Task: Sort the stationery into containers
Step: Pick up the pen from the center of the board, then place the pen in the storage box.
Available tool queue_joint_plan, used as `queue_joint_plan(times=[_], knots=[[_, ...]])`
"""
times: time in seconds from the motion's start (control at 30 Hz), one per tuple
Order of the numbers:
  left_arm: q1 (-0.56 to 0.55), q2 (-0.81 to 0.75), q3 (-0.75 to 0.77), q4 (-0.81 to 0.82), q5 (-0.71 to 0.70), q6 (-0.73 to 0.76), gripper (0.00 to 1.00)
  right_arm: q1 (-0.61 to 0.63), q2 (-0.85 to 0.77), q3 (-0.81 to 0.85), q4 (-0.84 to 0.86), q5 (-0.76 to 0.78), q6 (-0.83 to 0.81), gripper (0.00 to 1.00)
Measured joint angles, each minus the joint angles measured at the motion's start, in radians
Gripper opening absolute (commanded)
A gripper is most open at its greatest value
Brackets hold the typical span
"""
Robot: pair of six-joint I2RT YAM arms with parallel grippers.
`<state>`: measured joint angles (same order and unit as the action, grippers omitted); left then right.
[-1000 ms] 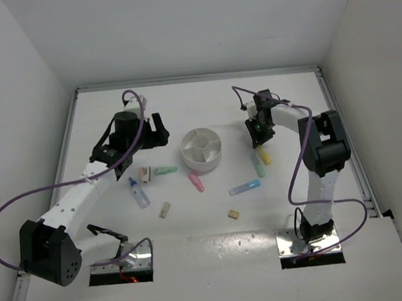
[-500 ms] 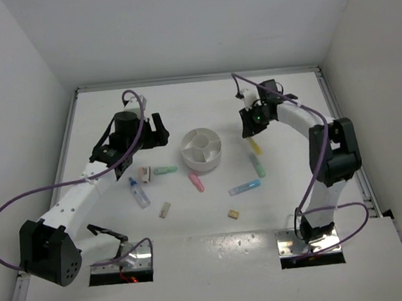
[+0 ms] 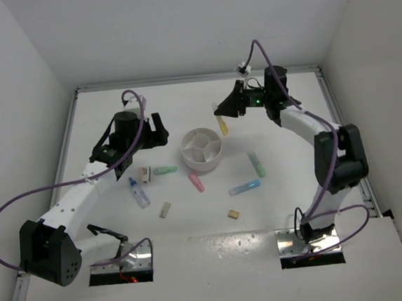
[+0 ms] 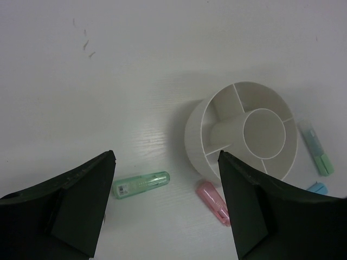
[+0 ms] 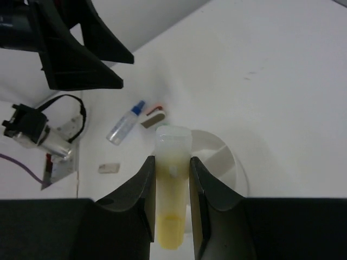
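My right gripper [image 3: 223, 113] is shut on a pastel yellow marker [image 3: 222, 125] and holds it in the air just right of and behind the white divided bowl [image 3: 202, 150]; in the right wrist view the yellow marker [image 5: 172, 179] sits between the fingers above the bowl [image 5: 227, 162]. My left gripper [image 3: 158, 130] is open and empty, left of the bowl [image 4: 227, 157]. On the table lie a green marker [image 4: 141, 184], a pink marker [image 4: 212, 201], a second green marker [image 3: 257, 164], a blue marker [image 3: 244, 187], a blue-capped tube [image 3: 139, 192] and tan erasers [image 3: 164, 209].
The tan erasers lie in front of the bowl. A small pink-and-tan block [image 3: 145, 174] sits next to the green marker. White walls enclose the table at the back and both sides.
My right gripper lifted the yellow marker from the table right of the bowl and carried it left and back, toward the bowl. The left arm has not moved.
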<state>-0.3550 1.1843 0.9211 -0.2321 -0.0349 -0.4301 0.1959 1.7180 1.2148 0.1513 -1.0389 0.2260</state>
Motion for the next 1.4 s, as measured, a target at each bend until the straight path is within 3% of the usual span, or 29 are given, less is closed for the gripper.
queue_joint_plan(times=[0.2, 0.47, 0.7, 1.17, 1.27, 1.37, 1.4], knots=[[0.0, 0.0, 0.0, 0.0, -0.014, 0.003, 0.83, 0.01, 0.218, -0.032, 0.605, -0.13, 0.389, 0.07], [0.0, 0.0, 0.004, -0.007, -0.025, 0.003, 0.83, 0.01, 0.385, 0.026, 0.985, -0.16, 0.638, 0.06], [0.0, 0.0, 0.015, -0.007, -0.026, 0.003, 0.83, 0.015, 0.445, 0.043, 1.091, -0.169, 0.726, 0.06], [0.0, 0.0, 0.015, -0.007, -0.034, 0.008, 0.83, 0.019, 0.505, 0.053, 1.106, -0.177, 0.729, 0.08], [0.0, 0.0, 0.015, -0.007, -0.034, 0.008, 0.83, 0.023, 0.521, 0.06, 1.105, -0.177, 0.721, 0.12], [0.0, 0.0, 0.015, -0.007, -0.036, 0.008, 0.83, 0.03, 0.533, 0.066, 1.105, -0.177, 0.717, 0.21], [0.0, 0.0, 0.015, -0.007, -0.037, 0.008, 0.83, 0.032, 0.535, 0.068, 1.105, -0.178, 0.716, 0.29]])
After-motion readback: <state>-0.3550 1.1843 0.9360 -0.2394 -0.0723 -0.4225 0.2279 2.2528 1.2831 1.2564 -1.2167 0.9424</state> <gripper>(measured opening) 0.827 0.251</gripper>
